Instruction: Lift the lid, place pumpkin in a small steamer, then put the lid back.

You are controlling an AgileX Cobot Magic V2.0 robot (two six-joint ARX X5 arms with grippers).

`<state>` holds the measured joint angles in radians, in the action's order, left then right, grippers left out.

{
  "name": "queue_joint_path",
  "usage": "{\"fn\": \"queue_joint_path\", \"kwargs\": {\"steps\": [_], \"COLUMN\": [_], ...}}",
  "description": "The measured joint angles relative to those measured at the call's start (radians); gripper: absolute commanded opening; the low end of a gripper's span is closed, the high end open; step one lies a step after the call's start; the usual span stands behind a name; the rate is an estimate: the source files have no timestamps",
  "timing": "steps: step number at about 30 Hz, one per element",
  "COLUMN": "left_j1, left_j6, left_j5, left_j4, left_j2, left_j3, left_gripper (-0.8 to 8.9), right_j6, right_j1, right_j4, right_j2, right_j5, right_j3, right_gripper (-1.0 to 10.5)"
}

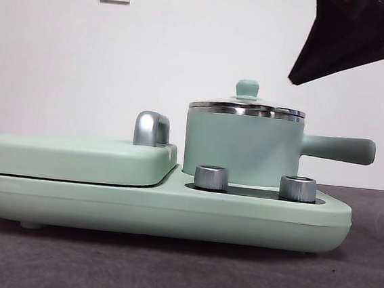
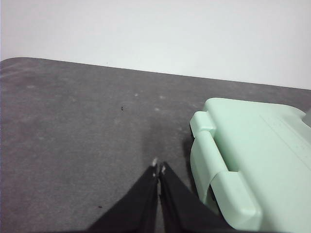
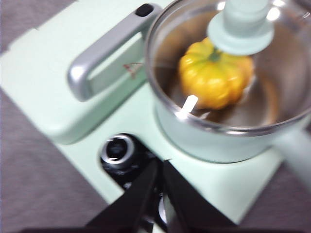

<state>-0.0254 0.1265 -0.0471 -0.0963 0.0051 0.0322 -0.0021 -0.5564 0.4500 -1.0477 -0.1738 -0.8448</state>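
- Front view: the small steamer (image 1: 242, 149) is shown standing on the right half of a wide mint-green appliance base (image 1: 158, 212), with its straight handle (image 1: 338, 149) pointing sideways, away from the flat grill cover (image 1: 75, 158)
- The lid (image 1: 247, 108) is seen seated level on the steamer's steel rim, its mint-green knob (image 1: 247, 89) upright at the centre
- The pumpkin (image 3: 216, 73) is made out through the glass in the right wrist view, resting inside the pot beneath the knob, stem upward
- The right gripper (image 3: 161, 167) is shown with its two black jaws pressed together and nothing held between them; the steamer lies just ahead of the jaw tips and lower down, with a silver dial (image 3: 116, 149) of the base directly beneath them
- In the front view a dark arm tip (image 1: 352, 37) is seen high in the corner, above the steamer's handle and clear of the lid; by the wrist views it is judged to be the right arm
- The left gripper (image 2: 158, 169) is shown shut and empty over bare grey table (image 2: 73, 136), with the corner of the grill cover just to one side and the steamer out of its sight
- The right arm is judged the nearer to the lid; the task appears complete, so any coming move is judged to be a withdrawal upward, away from the knob
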Motion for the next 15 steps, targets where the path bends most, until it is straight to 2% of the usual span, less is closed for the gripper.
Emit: {"fn": "queue_joint_path", "kwargs": {"steps": [4, 10, 15], "left_j1": [0.0, 0.0, 0.0], "left_j6": [0.0, 0.0, 0.0], "left_j5": [0.0, 0.0, 0.0], "left_j4": [0.001, 0.002, 0.002], "left_j2": [0.0, 0.0, 0.0], "left_j3": [0.0, 0.0, 0.0], "left_gripper": [0.07, 0.07, 0.07], "right_j6": [-0.07, -0.094, -0.098], "right_j1": [0.068, 0.24, 0.37], "right_j4": [-0.151, -0.407, -0.419], "right_j2": [0.112, 0.455, 0.714], "right_j5": [0.061, 0.08, 0.111], "right_j3": [0.088, 0.391, 0.592], "right_gripper": [0.2, 0.2, 0.2]}}
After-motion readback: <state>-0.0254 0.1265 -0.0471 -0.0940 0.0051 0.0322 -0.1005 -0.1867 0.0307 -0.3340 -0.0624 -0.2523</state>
